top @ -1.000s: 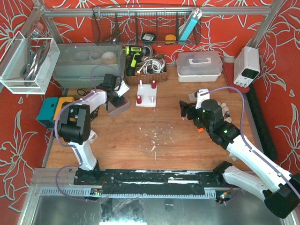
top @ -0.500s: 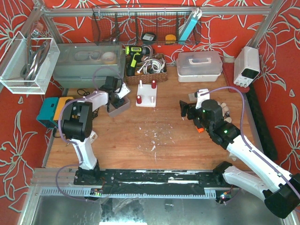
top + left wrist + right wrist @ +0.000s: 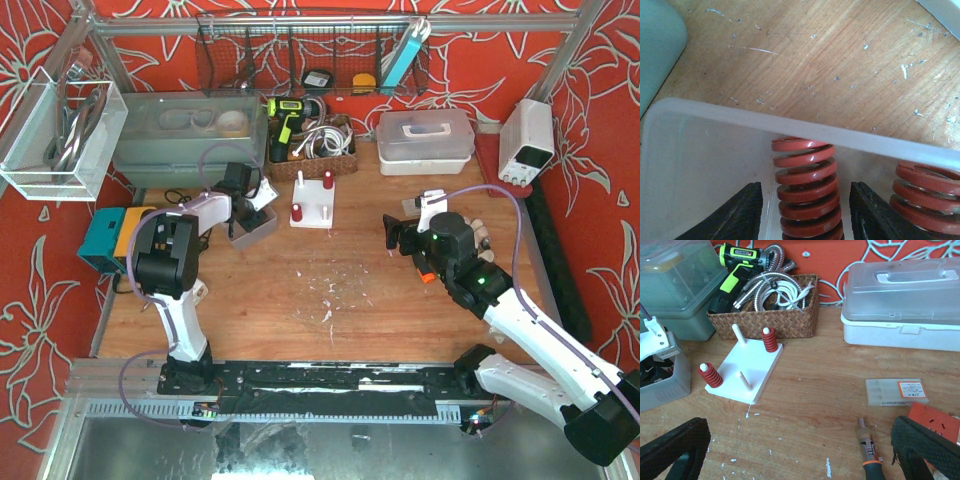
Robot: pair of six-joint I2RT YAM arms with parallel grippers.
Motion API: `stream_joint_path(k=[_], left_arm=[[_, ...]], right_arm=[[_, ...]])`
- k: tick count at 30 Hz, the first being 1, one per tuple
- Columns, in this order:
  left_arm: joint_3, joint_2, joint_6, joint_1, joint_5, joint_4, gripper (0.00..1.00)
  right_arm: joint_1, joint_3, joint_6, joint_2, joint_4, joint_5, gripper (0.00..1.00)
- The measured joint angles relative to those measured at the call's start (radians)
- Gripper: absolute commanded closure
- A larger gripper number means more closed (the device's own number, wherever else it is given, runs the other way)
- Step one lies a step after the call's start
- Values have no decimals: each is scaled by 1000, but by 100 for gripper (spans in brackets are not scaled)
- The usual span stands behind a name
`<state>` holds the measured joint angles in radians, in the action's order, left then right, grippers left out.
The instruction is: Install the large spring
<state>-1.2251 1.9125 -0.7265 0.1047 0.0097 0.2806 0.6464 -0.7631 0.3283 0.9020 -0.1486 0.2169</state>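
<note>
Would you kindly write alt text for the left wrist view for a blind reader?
The left gripper straddles a red spring in a translucent bin, its black fingers not touching it. A second red spring sits to the right; wooden table lies beyond.

Scratched and flecked with white chips, a wooden table carries the workspace. Along its far edge, from left to right, stand a grey-green lidded bin, a wicker basket and a white lidded case. Just on the near side of the basket sits a white peg base, with a translucent tray to its left. Toward the right lie a small clear box bearing an orange label, a screwdriver with an orange collar, and beside it an orange block.
</note>
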Motion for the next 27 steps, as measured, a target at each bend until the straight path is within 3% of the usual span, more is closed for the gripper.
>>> stream_joint_path(k=[4,19,27], left_arm=[[0,0,-7,0,3,-6,44],[21,5,-26,-1,2,-53,92],[70,-99,-14,-8,12,-46,97]], right_arm=[[0,3,0,0,0,0,1],[0,6,0,0,0,0,1],[0,8,0,1,1,0,1]])
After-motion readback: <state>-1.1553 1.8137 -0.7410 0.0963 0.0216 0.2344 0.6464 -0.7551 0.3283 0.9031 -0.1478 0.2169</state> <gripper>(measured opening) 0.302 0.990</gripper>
